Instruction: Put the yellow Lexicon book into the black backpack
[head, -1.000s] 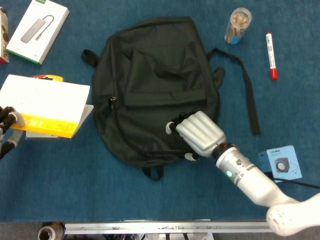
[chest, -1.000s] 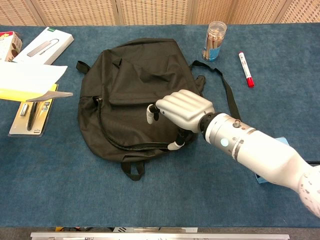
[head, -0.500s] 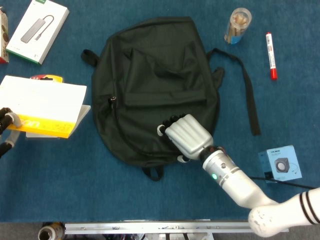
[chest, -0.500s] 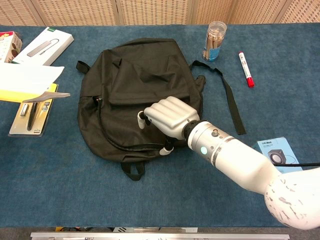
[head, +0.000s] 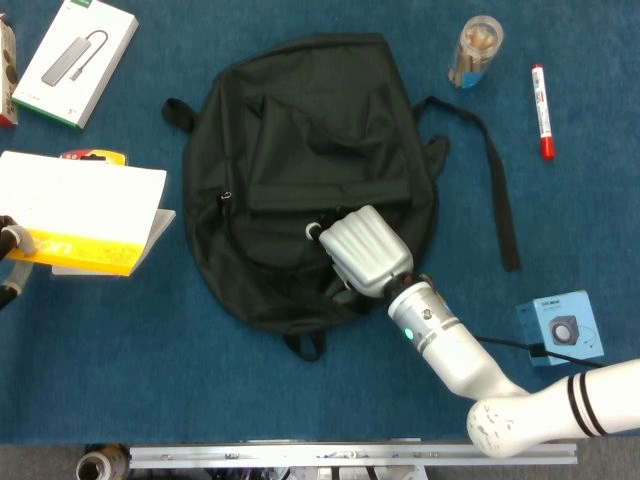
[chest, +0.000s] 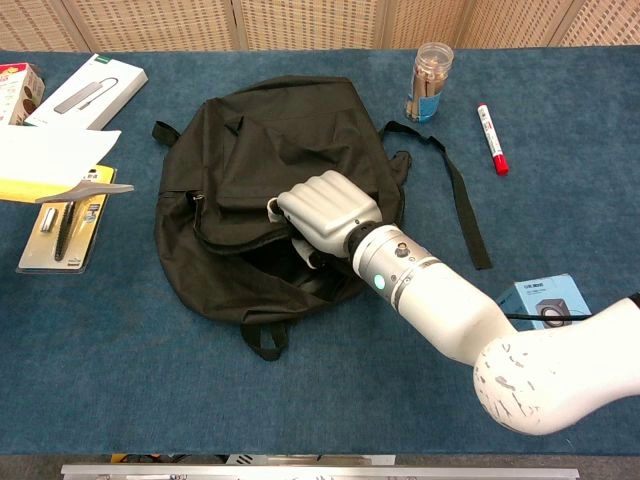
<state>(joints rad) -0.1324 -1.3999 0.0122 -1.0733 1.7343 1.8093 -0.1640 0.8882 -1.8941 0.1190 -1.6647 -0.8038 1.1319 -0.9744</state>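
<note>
The black backpack (head: 300, 150) lies flat in the middle of the blue table. My right hand (head: 362, 250) grips the lower edge of its front panel and holds it raised, so a dark opening (chest: 265, 262) gapes beneath my right hand (chest: 322, 208). The yellow Lexicon book (head: 85, 210), white on top with a yellow spine, hangs at the far left, left of the bag. My left hand (head: 8, 255) holds its near left corner; only a few fingers show at the frame edge. The chest view shows the book (chest: 45, 160) but not that hand.
A white adapter box (head: 75, 48) lies at the back left. A packaged tool (chest: 65, 228) sits under the book. A clear jar (head: 474, 50) and a red marker (head: 541, 98) stand at the back right. The bag's strap (head: 497, 190) trails right. A blue speaker box (head: 560, 327) lies near right.
My right hand slid left across the backpack, took hold of the front panel and lifted it, opening the bag. The book drifted slightly left.
</note>
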